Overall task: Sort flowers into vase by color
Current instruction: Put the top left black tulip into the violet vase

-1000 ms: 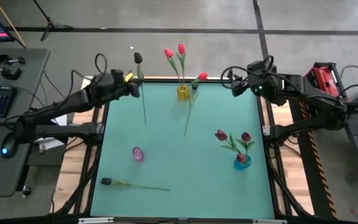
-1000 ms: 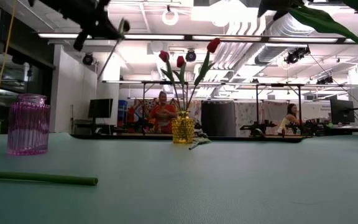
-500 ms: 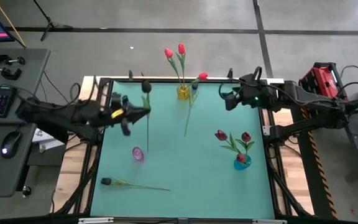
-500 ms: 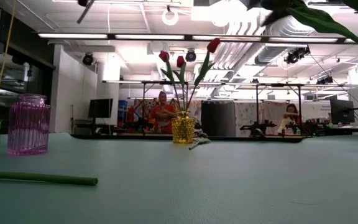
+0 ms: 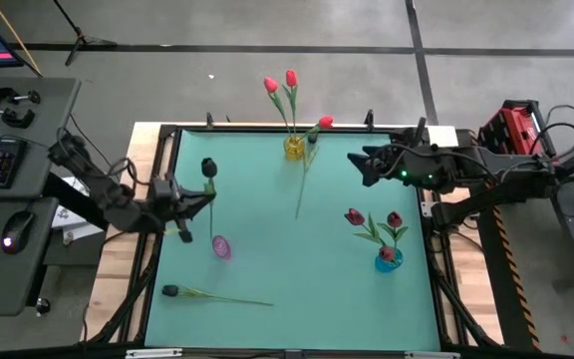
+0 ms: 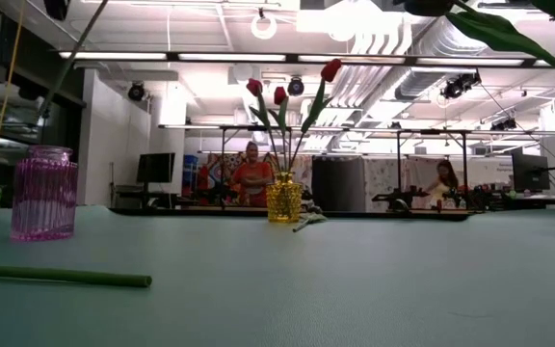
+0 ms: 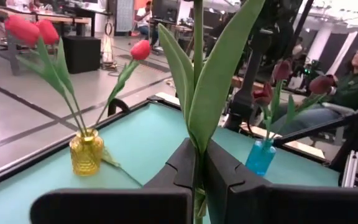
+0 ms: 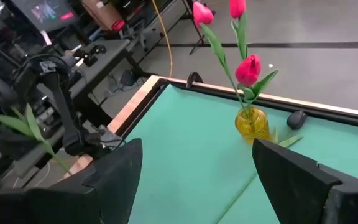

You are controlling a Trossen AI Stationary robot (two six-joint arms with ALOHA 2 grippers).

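Observation:
My left gripper (image 5: 205, 197) is at the table's left edge, shut on a near-black tulip (image 5: 208, 168) held above the pink vase (image 5: 221, 246). My right gripper (image 5: 363, 166) hangs open over the far right of the table with nothing between its fingers (image 8: 114, 180). The yellow vase (image 5: 294, 148) holds bright red tulips (image 5: 290, 78). The blue vase (image 5: 388, 259) holds dark crimson tulips (image 5: 355, 216). One dark tulip (image 5: 217, 296) lies flat near the front left. Another (image 5: 304, 184) lies beside the yellow vase. My left gripper pinches the tulip's stem (image 7: 197, 177) between its two fingers, just below the leaves (image 7: 213, 81). The fingers come in level from the table's left and lie across the stem. The flower is lifted clear, and its lower stem (image 6: 70, 48) slants above the pink vase (image 6: 43, 193).
A desk with keyboard and mouse (image 5: 15, 227) stands left of the table. People sit at benches in the room beyond (image 6: 251, 173). Bare green table surface (image 5: 297, 269) lies between the pink and blue vases.
My left gripper has swung from the table's far-left corner toward the near edge along the left side, rolling as it went. The near-black tulip went with it, lifted clear, and now stands over the pink vase. My right gripper has come a little toward the table's middle and turned.

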